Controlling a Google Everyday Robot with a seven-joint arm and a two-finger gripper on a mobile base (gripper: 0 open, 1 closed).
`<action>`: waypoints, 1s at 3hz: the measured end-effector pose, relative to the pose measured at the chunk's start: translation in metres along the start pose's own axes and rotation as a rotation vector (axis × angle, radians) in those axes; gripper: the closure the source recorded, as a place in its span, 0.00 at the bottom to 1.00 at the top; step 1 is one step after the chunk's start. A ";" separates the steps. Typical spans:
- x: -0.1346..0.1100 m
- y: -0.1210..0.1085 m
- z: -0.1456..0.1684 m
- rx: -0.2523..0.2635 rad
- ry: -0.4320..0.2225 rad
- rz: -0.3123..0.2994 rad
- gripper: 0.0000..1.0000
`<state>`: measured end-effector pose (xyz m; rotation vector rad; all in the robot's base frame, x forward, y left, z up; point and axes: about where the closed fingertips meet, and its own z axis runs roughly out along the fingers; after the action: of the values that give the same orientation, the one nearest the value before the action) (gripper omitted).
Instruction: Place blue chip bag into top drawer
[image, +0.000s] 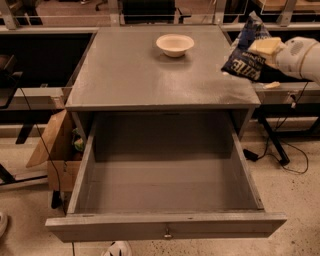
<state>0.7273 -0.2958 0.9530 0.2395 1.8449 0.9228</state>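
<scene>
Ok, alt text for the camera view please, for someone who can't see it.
The gripper holds the blue chip bag above the right edge of the grey cabinet top. Below, the top drawer is pulled open and empty; a cream bowl sits near the top's back edge.

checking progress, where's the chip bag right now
The chip bag is at the camera view's upper right, held in the gripper over the right edge of the cabinet top, right of the bowl.
</scene>
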 end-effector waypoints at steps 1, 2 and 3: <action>0.045 0.025 -0.053 -0.153 0.069 -0.013 1.00; 0.089 0.069 -0.103 -0.333 0.135 -0.101 1.00; 0.101 0.085 -0.118 -0.394 0.158 -0.177 1.00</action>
<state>0.5599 -0.2397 0.9627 -0.2412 1.7483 1.1804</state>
